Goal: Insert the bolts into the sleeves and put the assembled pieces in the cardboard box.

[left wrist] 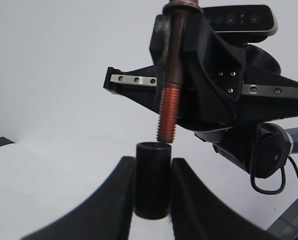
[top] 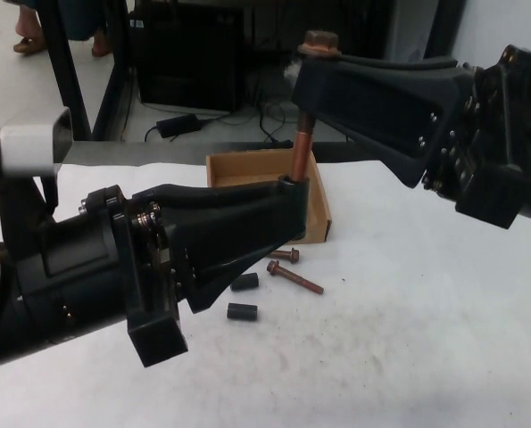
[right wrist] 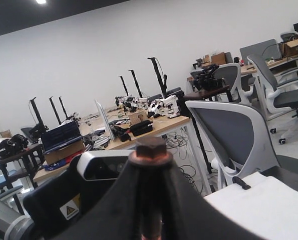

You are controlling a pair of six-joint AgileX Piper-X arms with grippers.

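One sleeve (upright) in left hand

Bench w/ box, 2 bolts, 2 sleeves.

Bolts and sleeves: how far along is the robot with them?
Nothing looks finished yet; the box is partly hidden. In hand: the right gripper holds a bolt with its tip at the mouth of a sleeve held by the left gripper. Left: two loose bolts and two loose sleeves on the table, then boxing.

Copper bolt upright, threaded tip at black sleeve mouth. Mid-frame, high view: two loose bolts, two loose sleeves beside open cardboard box.
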